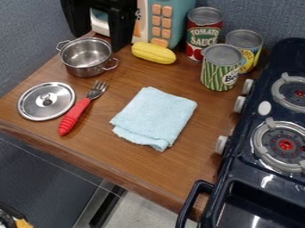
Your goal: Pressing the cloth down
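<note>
The black gripper (99, 40) hangs at the upper left, in front of the toy microwave and over the back of the metal pot. Its two fingers stand wide apart with nothing held between them. The light blue cloth (156, 116) lies folded on the middle of the wooden counter (119, 162), well to the lower right of the gripper. Its front edge is slightly uneven, with a lower layer showing at the front left.
Left of the cloth are a red-handled fork (76, 114), a lid (46, 101) and a pot (88, 62). Behind it lies yellow corn (154, 53) near a toy microwave (166, 20). Several cans, one green (221, 71), stand at the back right. A dark stove (256, 178) borders the counter's right.
</note>
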`<state>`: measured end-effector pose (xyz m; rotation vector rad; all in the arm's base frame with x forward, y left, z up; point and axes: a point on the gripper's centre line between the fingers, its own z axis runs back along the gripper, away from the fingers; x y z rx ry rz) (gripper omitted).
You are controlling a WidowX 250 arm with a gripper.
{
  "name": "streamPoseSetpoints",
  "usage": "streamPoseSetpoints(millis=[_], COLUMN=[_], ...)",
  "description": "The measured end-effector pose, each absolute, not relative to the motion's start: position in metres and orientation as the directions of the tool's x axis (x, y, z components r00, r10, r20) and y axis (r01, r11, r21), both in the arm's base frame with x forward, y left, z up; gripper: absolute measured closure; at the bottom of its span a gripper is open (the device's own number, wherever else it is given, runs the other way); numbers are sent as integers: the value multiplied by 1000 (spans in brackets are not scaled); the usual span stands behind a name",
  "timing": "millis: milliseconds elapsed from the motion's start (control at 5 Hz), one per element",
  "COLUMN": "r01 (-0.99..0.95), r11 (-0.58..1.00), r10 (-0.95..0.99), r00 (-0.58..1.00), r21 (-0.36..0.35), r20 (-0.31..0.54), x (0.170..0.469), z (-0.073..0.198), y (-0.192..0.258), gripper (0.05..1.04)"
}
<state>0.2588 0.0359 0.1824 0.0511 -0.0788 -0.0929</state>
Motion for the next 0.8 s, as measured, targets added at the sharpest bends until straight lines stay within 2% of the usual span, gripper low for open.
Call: streamPoseSetpoints(millis=[400, 800], r01=[87, 84], r11=[994, 988], r10=[-88, -84], r00=[996, 996], r21=[63, 130], r20=[23, -4], x=[264, 285], z=[170, 169], y=[35, 28], gripper=[83, 83])
